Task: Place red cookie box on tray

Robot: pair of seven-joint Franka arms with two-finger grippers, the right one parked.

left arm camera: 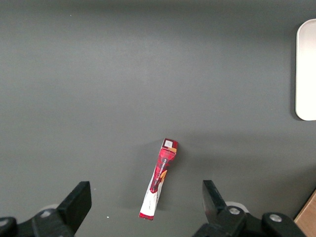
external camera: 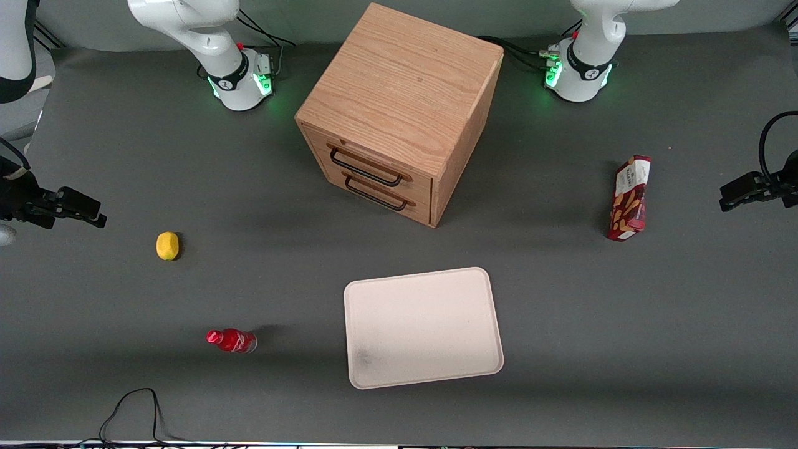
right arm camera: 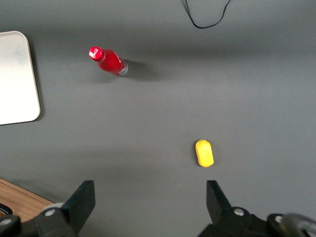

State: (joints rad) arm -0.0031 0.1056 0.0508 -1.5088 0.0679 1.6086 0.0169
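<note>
Toward the working arm's end of the table, the red cookie box (external camera: 630, 198) stands on its long narrow edge, well apart from the tray (external camera: 423, 327). Above it hangs the gripper (left arm camera: 145, 202), fingers spread wide and empty, straddling the box's thin width, not its long axis.

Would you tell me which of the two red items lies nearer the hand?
The red cookie box, on the table near the open hand; the red bottle lies toward the parked arm's end.
</note>
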